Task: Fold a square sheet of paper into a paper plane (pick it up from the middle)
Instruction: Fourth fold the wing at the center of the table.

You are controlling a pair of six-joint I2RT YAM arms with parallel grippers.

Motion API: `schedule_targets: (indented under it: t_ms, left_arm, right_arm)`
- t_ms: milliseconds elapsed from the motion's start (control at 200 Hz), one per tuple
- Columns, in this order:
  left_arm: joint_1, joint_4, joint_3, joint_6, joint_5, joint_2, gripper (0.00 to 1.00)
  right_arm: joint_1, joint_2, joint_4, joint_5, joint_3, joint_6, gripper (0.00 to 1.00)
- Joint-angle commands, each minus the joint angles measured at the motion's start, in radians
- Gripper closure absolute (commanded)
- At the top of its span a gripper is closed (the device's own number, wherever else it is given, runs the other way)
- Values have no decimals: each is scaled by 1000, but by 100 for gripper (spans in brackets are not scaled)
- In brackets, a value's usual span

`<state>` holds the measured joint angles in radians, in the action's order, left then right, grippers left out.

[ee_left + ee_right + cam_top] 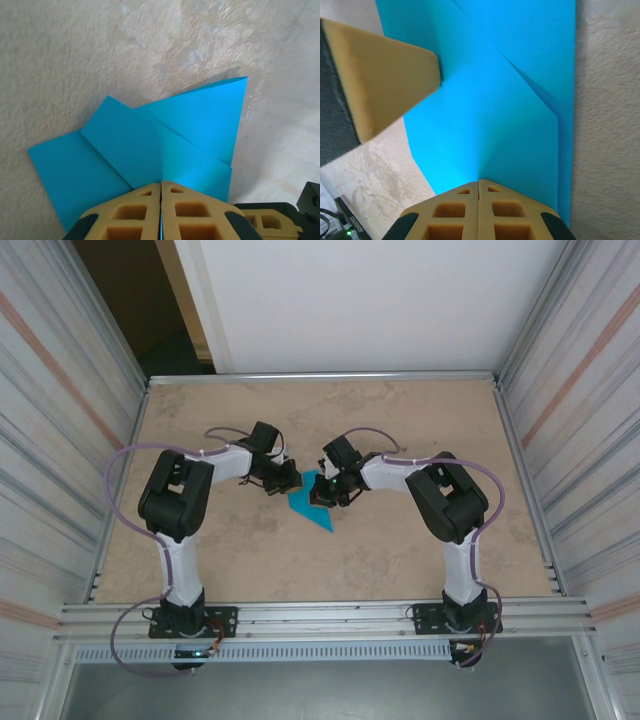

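The work is in the middle of the folding: the square sheet of paper point(135, 150) is no longer flat but carries slanted creases and overlapping flaps, not yet a finished dart. The left gripper point(161, 186) has its jaws pressed together on the paper's edge right at its fingertips, and the layered flaps fan out ahead of it and to both sides. The right gripper point(479, 183) is likewise clamped on the opposite edge, the blue surface running straight out in front of its fingertips with one diagonal crease to its right. One of the left gripper's fingers point(385, 75) sits ahead of the right gripper and to its left, touching or just above the paper. From above, the sheet lies between the two grippers on the table point(420, 420); whether its far corner rests on the surface or floats just off it I cannot tell for sure. The next move probably calls for one gripper to anchor the sheet while the other carries its edge across along the centre line, then presses the crease sharp without tearing the thin paper.
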<state>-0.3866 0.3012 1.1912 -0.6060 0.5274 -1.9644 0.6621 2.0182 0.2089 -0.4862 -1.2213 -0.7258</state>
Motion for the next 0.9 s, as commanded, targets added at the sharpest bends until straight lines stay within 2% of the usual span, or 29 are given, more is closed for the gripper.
schedule_targets:
  t_ms: [0,261,516,897]
  left_arm:
    - [-4,-36,9,9,37,83,91]
    - [-27,-51,-34,-6,49,16,91]
    - [-26,22,-34,3,-36,-36,92]
    - [-18,114,-15,0,-149,-97,93]
  right_arm:
    - [-2,34,27,32,18,-20,96]
    - [-4,41,14,29,25,-24,97]
    - [-7,23,0,22,52,-24,97]
    - [-4,-157,-77,-10,269,-26,95]
